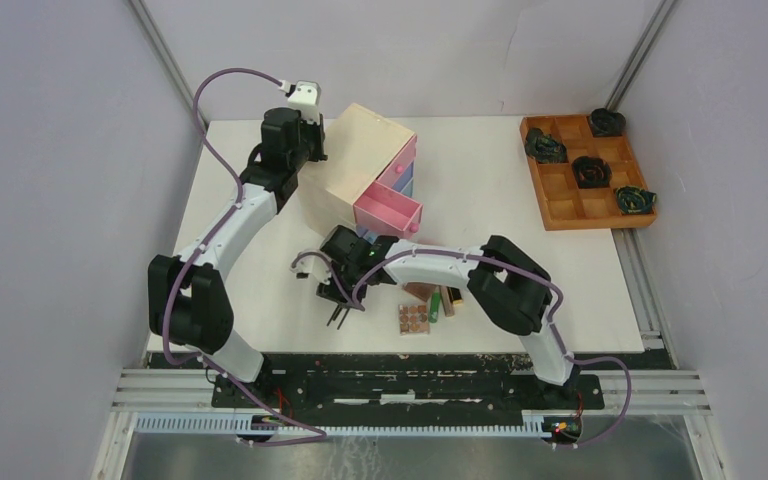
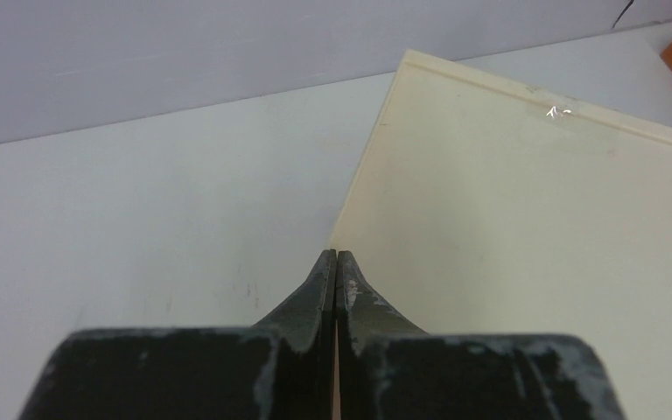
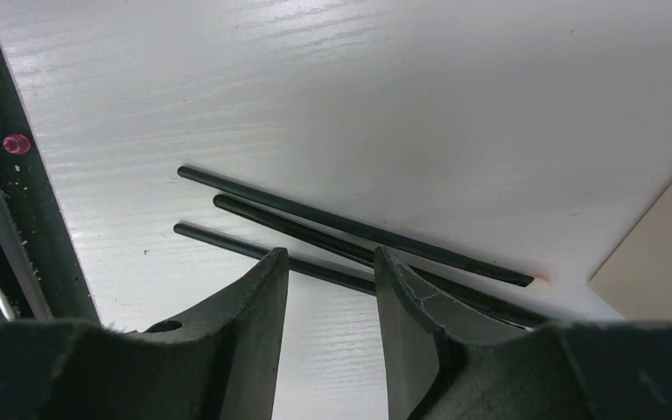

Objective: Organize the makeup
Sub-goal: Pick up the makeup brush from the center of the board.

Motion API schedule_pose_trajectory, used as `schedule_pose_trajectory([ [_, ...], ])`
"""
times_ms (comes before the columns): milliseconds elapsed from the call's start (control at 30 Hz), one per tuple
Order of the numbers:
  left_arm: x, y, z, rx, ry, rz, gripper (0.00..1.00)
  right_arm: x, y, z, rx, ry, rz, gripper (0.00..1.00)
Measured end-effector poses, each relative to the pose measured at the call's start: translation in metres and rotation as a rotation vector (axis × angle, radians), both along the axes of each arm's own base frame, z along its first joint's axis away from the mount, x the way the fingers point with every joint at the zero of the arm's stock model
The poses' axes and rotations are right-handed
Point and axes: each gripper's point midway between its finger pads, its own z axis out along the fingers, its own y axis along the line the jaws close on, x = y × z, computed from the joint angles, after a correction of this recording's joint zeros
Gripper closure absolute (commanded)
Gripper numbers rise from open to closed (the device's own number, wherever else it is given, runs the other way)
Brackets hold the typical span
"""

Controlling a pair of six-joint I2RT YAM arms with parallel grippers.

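Thin black sticks (image 1: 337, 319) lie side by side on the white table near its front edge; in the right wrist view (image 3: 350, 229) they show as dark lines just past my fingertips. My right gripper (image 1: 340, 298) (image 3: 331, 258) is open and empty, low over the near stick, which runs across the gap from one fingertip to the other. A brown palette (image 1: 414, 318), a green tube (image 1: 434, 308) and a gold tube (image 1: 448, 300) lie to its right, partly under the right arm. My left gripper (image 1: 312, 150) (image 2: 336, 255) is shut and empty at the chest's left edge.
The pale wooden chest (image 1: 360, 165) (image 2: 525, 227) stands at the back left, its pink drawer (image 1: 390, 210) pulled open towards the right arm. An orange-brown grid tray (image 1: 585, 170) with dark coiled objects sits at the back right. The black rail (image 3: 0, 175) marks the near edge.
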Motion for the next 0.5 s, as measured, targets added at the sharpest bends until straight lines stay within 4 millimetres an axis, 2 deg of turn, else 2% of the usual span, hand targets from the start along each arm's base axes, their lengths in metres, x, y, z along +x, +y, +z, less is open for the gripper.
schedule_pose_trajectory([
  [500, 0.001, -0.001, -0.001, 0.0, 0.0, -0.001, 0.97, 0.013, 0.01, -0.013, -0.001, 0.011, -0.007, 0.54],
])
